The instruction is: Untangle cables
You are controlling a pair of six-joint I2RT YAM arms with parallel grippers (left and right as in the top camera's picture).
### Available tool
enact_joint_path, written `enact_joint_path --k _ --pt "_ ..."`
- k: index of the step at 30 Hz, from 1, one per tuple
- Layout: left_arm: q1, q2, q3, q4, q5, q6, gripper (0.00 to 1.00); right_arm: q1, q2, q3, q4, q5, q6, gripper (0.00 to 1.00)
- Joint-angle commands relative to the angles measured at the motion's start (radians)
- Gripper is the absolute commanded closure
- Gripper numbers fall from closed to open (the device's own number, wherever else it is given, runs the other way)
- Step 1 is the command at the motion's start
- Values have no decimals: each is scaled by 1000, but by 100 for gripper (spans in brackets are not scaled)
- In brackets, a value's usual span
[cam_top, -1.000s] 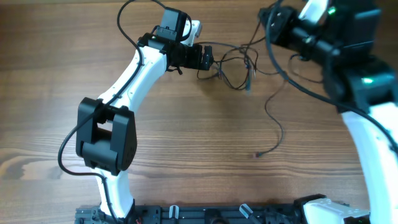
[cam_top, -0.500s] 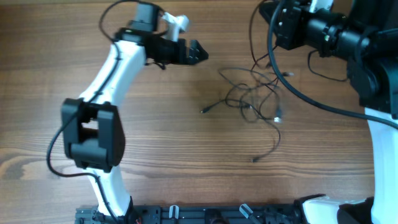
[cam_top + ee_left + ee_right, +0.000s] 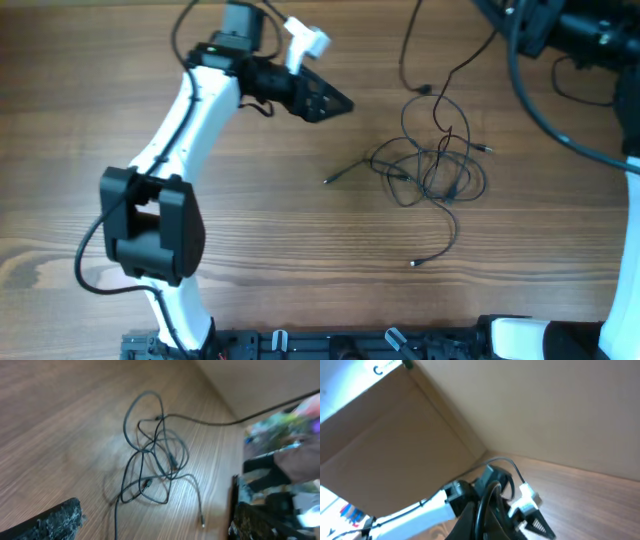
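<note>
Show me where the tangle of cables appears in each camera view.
Overhead: the tangle of cables lies right of centre.
Left wrist: the tangle sits mid-frame.
Right wrist: not in it.
Shared landmark: the open left end effector, left of the tangle overhead, bottom centre in right wrist.

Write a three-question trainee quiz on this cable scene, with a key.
1. True or false: the left gripper is touching the cables.
2. Multiple choice: the cables lie A) in one tangled heap on the table; B) in separate straight lines; C) draped over the left arm.
3. Fill in: the left gripper's jaws stand ____.

Key: 1 false, it is off to one side with bare wood between; 2 A; 3 open.
</note>
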Motion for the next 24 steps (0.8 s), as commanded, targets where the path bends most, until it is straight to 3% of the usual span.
enact_joint_path --k 1,3,7,9,16,24 --pt "-113 3 17 9 -207 7 0 -79 1 9 -11 -55 60 96" --pt "-154 23 17 51 -256 -83 0 -122 1 9 -67 -53 55 96" --pt "-230 113 17 209 -409 -411 0 -200 1 9 -250 77 49 96" --pt "-274 162 17 261 -467 -503 0 -205 1 9 -299 103 -28 96" --pt "-396 214 17 299 -797 -624 0 -205 1 9 -358 146 -161 96" --pt "-480 214 17 341 -837 -597 0 -205 1 7 -391 167 -181 96"
